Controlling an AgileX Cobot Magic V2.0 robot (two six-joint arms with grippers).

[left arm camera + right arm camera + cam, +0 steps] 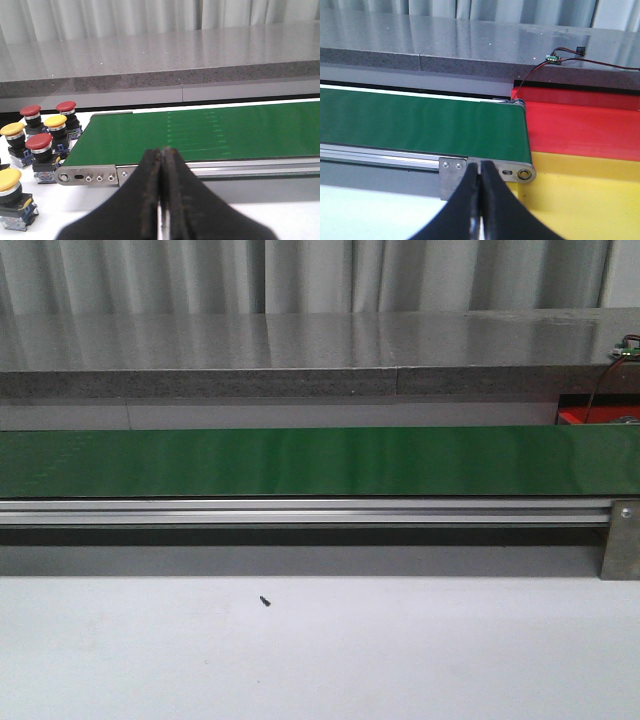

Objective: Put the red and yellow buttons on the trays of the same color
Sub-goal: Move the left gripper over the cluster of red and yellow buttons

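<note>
In the left wrist view, several red and yellow buttons stand in a cluster on the white table beside the end of the green belt [200,132]: red buttons [39,142] [66,106] [30,110] and yellow buttons [55,121] [12,129] [8,179]. My left gripper [161,152] is shut and empty, in front of the belt's end. The right wrist view shows the red tray [580,127] and the yellow tray [580,200] past the belt's other end. There my right gripper [480,165] is shut with nothing in it, over the belt's bracket. Neither gripper appears in the front view.
The green belt [300,462] runs across the front view on an aluminium frame [300,512]. A grey stone ledge [300,360] lies behind it. A small dark speck [265,601] sits on the white table. A corner of the red tray [598,417] shows at the right, with wires [555,57] above.
</note>
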